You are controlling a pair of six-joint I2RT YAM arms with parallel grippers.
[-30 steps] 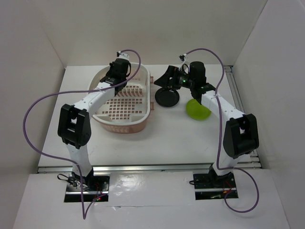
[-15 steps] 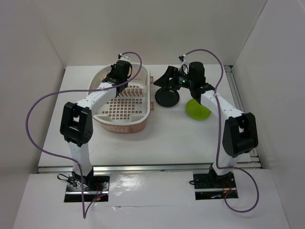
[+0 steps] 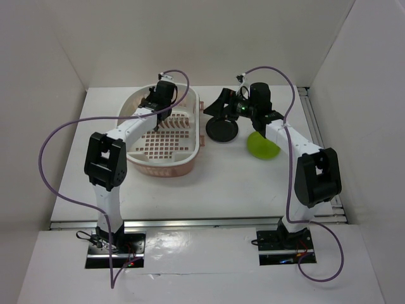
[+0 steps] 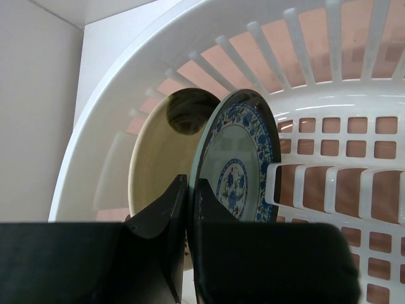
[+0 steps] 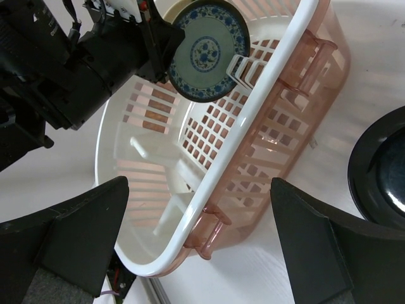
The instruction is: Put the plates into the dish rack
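One blue-patterned plate (image 4: 237,164) stands in the dish rack (image 5: 266,101), seemingly pinched by left hand (image 4: 188,190); right hand (image 5: 197,190) spread.

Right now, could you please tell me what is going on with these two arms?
The left hand holds the blue-patterned plate upright inside the dish rack, next to the cream plate already standing at its end. The right hand hangs open near the black plate, which lies on the table beside the lime green plate; neither is loaded yet.
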